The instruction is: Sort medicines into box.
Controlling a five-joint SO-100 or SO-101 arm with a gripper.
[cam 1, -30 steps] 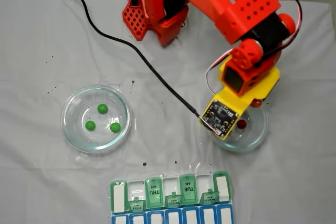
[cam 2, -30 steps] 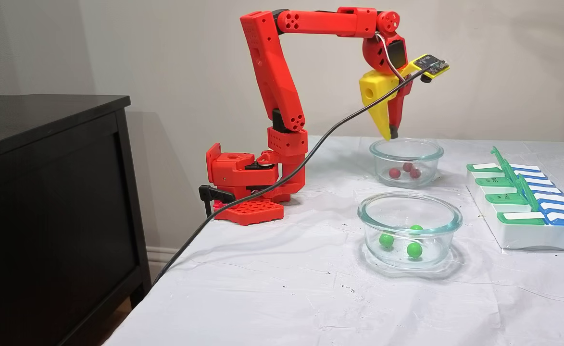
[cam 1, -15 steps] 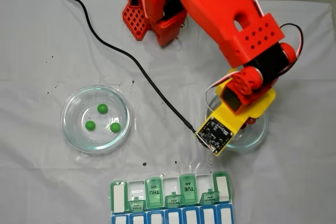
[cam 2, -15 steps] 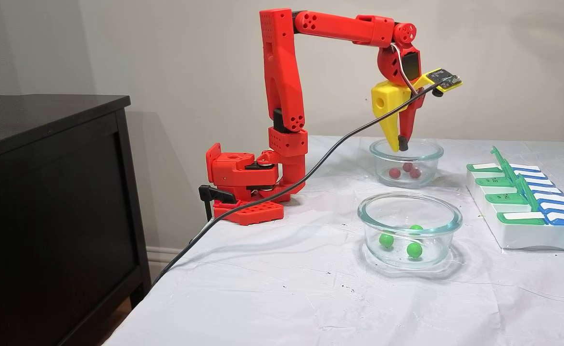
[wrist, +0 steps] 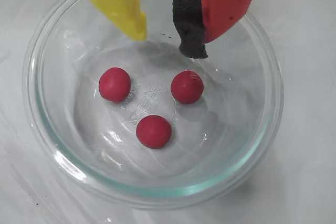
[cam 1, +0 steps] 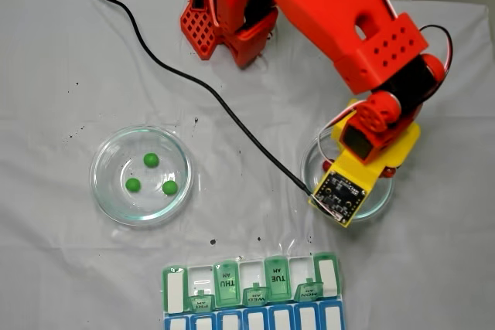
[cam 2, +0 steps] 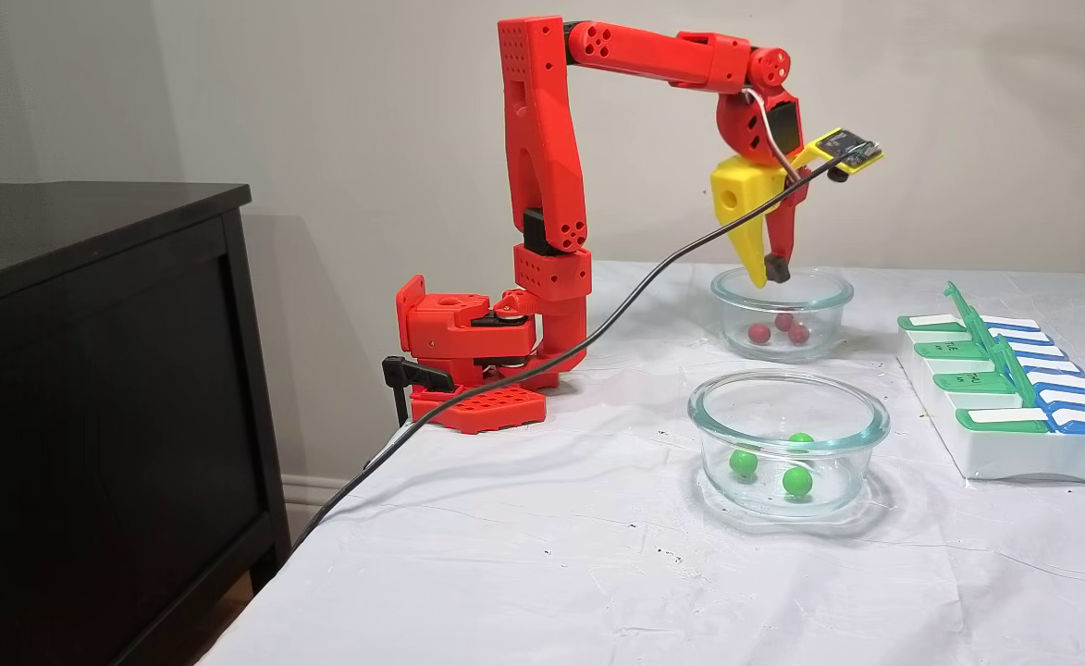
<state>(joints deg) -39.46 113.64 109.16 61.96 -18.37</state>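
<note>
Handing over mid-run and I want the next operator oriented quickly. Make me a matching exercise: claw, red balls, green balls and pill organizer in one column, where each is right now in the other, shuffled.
Things:
1. claw
2. red balls
3. green balls
4. pill organizer

Places or states:
A. three in the glass dish on the left of the overhead fixed view
B. at the near table edge, some green lids raised
C. open, tips just inside the rim of a glass dish, holding nothing
D. three on the floor of the dish under the claw

Pairs: 1-C, 2-D, 3-A, 4-B
</note>
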